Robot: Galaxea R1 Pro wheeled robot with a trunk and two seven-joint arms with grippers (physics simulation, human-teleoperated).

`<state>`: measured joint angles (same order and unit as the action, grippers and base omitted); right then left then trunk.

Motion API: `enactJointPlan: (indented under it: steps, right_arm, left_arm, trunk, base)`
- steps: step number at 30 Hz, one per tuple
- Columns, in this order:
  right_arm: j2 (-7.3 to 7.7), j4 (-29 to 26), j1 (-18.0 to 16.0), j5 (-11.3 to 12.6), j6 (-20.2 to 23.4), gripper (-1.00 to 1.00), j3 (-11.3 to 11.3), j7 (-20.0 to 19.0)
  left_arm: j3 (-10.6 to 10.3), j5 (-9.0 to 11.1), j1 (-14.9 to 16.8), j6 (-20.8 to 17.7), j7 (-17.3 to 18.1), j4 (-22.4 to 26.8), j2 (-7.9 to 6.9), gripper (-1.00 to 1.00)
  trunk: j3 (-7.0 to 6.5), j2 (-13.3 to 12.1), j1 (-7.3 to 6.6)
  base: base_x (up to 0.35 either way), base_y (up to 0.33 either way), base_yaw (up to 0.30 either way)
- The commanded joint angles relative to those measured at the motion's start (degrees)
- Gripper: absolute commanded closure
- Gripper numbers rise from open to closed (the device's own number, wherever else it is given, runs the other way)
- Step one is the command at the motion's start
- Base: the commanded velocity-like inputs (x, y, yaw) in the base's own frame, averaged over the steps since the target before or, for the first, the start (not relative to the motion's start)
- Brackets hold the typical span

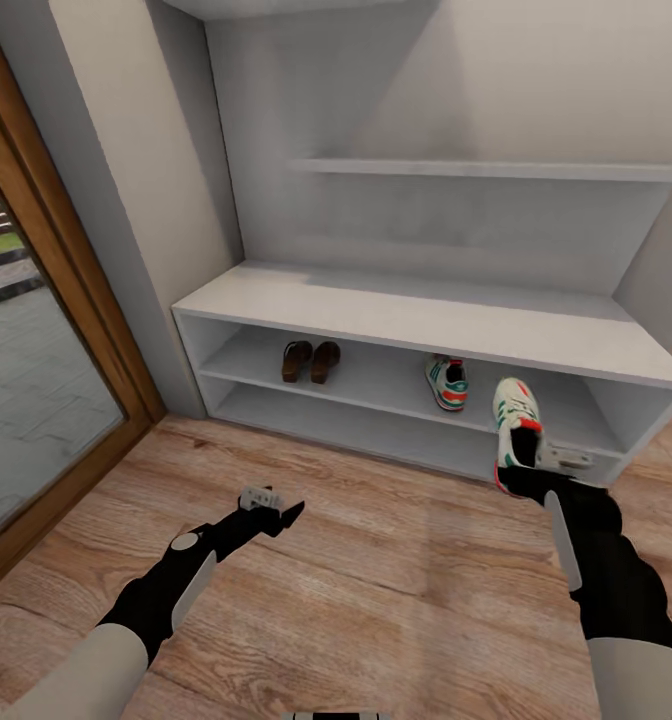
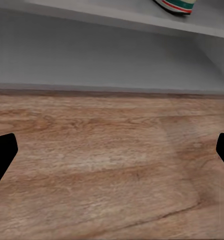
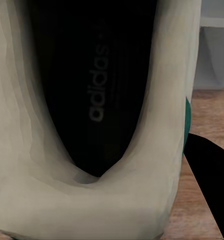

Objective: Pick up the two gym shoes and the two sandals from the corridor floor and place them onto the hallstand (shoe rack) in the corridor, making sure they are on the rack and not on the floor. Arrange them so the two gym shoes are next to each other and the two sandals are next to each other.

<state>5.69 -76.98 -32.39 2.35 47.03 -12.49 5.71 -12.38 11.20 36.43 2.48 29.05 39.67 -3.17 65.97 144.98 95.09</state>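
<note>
Nearest to us, our left gripper hangs low over the corridor floor, its fingers spread apart and holding nothing, with bare wood planks between them in the left wrist view. To the right, our right gripper has its fingers clenched on the heel end of one gym shoe, lifted off the floor with its toe raised in front of the hallstand; the right wrist view looks straight into that shoe's dark inside. Farther back, on the upper open shelf, the other gym shoe rests right of middle, and the two sandals sit side by side toward the left, well apart from it. Above, a thin wall shelf crosses the grey wall.
</note>
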Motion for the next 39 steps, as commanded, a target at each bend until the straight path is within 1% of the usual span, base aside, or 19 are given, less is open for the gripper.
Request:
enactJointPlan:
  steps: [1,3,4,10,13,17,19,27,31,35,39]
  right_arm:
    - [0.02,0.49,-0.04,0.24,0.29,1.0,0.09,0.33]
    - [0.02,2.99,-0.04,0.23,0.32,1.0,0.15,0.29]
    - [0.02,6.4,-0.04,0.22,0.33,1.0,0.17,0.28]
    - [0.11,14.02,-0.04,0.2,0.34,1.0,0.18,0.27]
    - [0.12,19.56,-0.04,0.2,0.34,1.0,0.18,0.27]
    - [0.12,22.18,-0.04,0.08,0.34,1.0,0.18,0.27]
    - [0.12,23.06,-0.04,-0.35,0.34,1.0,0.19,0.32]
    - [0.11,23.07,-0.29,-0.66,0.36,1.0,0.2,0.5]
    - [0.18,22.26,-0.35,-0.73,0.42,1.0,0.18,0.64]
    - [0.19,18.35,-0.39,-0.7,1.24,1.0,0.18,0.69]
    - [0.18,13.85,-0.39,-0.68,4.49,1.0,0.18,0.7]
  left_arm:
    - [-0.28,0.32,0.04,0.24,0.09,-0.06,-0.08,-1.0]
    - [-0.28,0.32,0.04,0.25,0.22,-0.06,-0.08,-1.0]
    - [-0.28,0.32,0.04,0.25,0.28,-0.07,-0.08,-1.0]
    - [-0.33,0.25,0.04,0.32,0.4,-0.09,-0.08,-1.0]
    - [-0.38,0.21,0.04,0.33,0.53,-0.05,-0.08,-1.0]
    - [-0.47,0.16,0.04,0.46,0.56,-0.06,-0.08,-1.0]
    - [-0.53,0.14,0.04,0.93,0.57,-0.16,-0.07,-1.0]
    - [-0.54,0.14,0.04,1.01,0.57,-0.34,-0.01,-1.0]
    - [-0.54,0.07,0.04,1.04,0.57,-1.63,0.0,-1.0]
    - [-0.54,0.06,0.04,1.04,0.57,-1.82,0.01,-1.0]
    - [-0.54,0.05,0.04,1.04,0.57,-1.86,0.04,-1.0]
  trunk:
    - [0.05,0.02,-0.01]
    - [0.05,0.02,-0.01]
    - [0.05,0.02,-0.01]
    - [0.05,0.02,-0.01]
    - [0.05,0.02,-0.01]
    - [0.05,0.02,-0.01]
    - [0.05,0.02,-0.01]
    - [0.05,0.02,-0.01]
    - [0.05,0.02,-0.01]
    - [0.05,0.02,-0.01]
    - [0.05,0.02,-0.01]
  base:
    - [0.0,0.0,0.0]
    - [0.0,0.0,0.0]
    - [0.0,0.0,0.0]
    - [0.0,0.0,0.0]
    - [0.0,0.0,0.0]
    - [0.0,0.0,0.0]
    - [0.0,0.0,0.0]
    - [0.0,0.0,0.0]
    - [0.0,0.0,0.0]
    - [0.0,0.0,0.0]
    - [0.0,0.0,0.0]
